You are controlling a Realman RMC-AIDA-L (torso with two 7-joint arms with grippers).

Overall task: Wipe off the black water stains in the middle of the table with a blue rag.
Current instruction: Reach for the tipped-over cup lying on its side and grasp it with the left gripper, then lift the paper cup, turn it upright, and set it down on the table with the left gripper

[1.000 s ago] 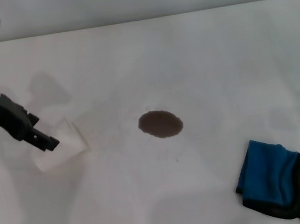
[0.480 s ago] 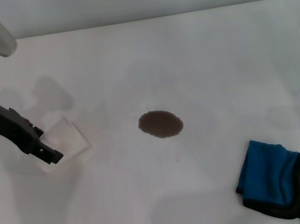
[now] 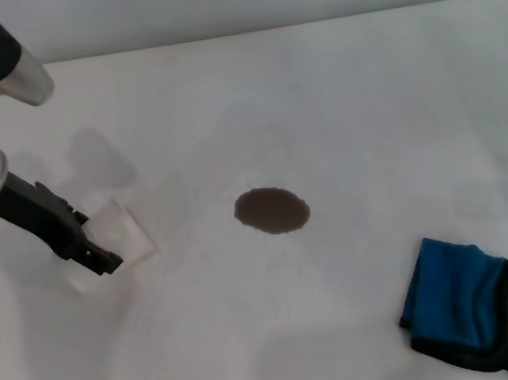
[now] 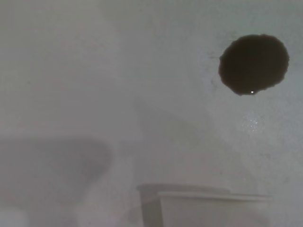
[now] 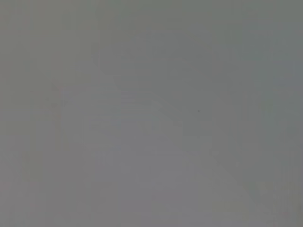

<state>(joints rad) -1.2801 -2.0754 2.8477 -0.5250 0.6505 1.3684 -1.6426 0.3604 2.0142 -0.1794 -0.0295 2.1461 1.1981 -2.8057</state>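
The black water stain (image 3: pixel 272 211) is one dark oval puddle in the middle of the white table (image 3: pixel 335 95); it also shows in the left wrist view (image 4: pixel 253 64). The blue rag (image 3: pixel 461 301), with black edging, lies crumpled at the front right, untouched. My left gripper (image 3: pixel 93 251) is at the left, open over a white square that sits low at the tabletop, well left of the stain. The white square's edge shows in the left wrist view (image 4: pixel 208 201). My right gripper is out of view; its wrist view shows only plain grey.
The table's far edge (image 3: pixel 261 30) runs along the top of the head view. Faint grey shadows lie around the white square and near the front of the table.
My left arm has swung further into view at the top left, and the gripper has shifted slightly right. The stain and the rag have not moved.
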